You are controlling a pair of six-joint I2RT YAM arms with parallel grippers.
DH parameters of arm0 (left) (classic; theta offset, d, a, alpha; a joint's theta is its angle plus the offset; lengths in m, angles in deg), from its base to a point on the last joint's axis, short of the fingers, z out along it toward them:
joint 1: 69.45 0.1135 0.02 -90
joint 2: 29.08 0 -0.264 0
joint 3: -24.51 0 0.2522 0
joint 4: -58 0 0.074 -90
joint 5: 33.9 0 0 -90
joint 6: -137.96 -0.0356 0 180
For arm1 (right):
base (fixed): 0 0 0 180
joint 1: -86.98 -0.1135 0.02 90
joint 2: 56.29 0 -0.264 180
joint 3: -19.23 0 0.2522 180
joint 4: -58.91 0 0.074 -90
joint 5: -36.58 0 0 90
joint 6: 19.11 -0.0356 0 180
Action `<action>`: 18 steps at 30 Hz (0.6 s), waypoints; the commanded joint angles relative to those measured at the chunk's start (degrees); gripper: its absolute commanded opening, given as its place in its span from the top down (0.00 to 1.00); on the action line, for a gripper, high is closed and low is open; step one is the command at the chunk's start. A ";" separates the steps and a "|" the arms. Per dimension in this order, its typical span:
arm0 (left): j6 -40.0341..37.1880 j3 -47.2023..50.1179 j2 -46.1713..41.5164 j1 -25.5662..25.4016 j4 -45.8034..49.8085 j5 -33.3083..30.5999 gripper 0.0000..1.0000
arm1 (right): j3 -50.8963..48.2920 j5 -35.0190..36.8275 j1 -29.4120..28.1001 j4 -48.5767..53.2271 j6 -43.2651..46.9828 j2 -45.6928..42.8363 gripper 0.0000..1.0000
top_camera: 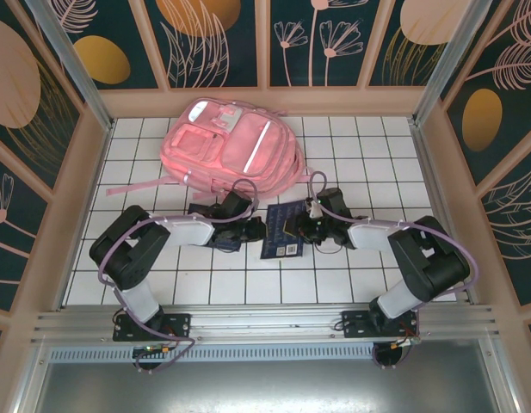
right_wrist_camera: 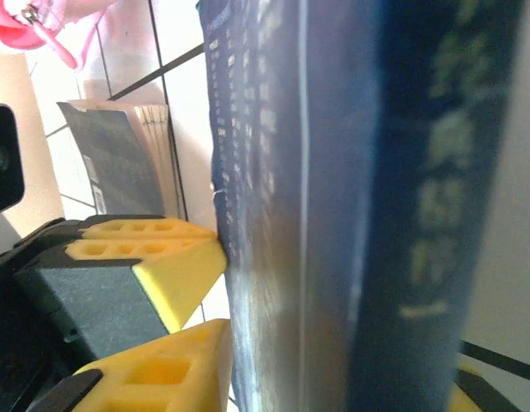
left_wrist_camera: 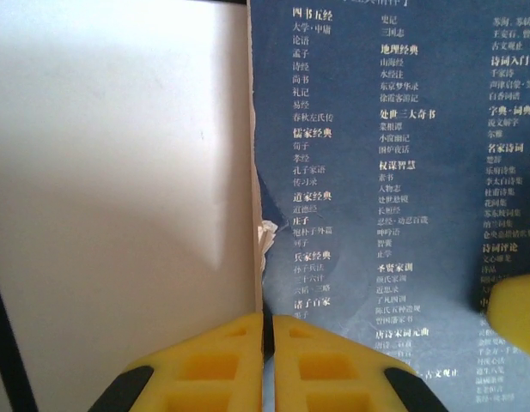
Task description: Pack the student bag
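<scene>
White tiled tabletop (top_camera: 368, 163), dark floral wall panels (top_camera: 222, 43), perhaps wood-framed

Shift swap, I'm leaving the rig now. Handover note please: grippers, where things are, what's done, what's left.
Left gripper: nearly shut but starting to open, at the cover edge of the dark blue book.
Right gripper: straddles the same book; a firm grip is not confirmed.
Student bag: lies at the far side, beyond both arms. I cannot tell whether it is unzipped.
Second book: lies flat near the left gripper.
Done: nothing visibly packed.
Left: probably get both books into the bag, after checking its opening.
</scene>
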 commanded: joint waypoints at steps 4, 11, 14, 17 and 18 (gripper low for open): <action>0.05 1.76 -9.55 1.94 5.41 1.95 0.63 | 3.68 2.55 0.19 5.48 8.81 -7.12 1.00; -4.07 0.55 -25.42 7.26 6.83 7.69 0.23 | 7.69 -2.66 -0.05 7.24 17.24 -22.38 1.00; -7.78 -2.18 -29.47 7.27 7.26 9.97 0.15 | 8.83 -8.54 -0.54 4.97 18.78 -27.03 1.00; -10.54 -3.99 -32.50 7.27 7.32 11.59 0.16 | 10.52 -13.13 -1.12 4.04 20.12 -30.16 1.00; -11.11 -4.52 -33.22 7.27 7.02 12.73 0.16 | 10.92 -14.87 -1.35 3.47 20.35 -31.09 1.00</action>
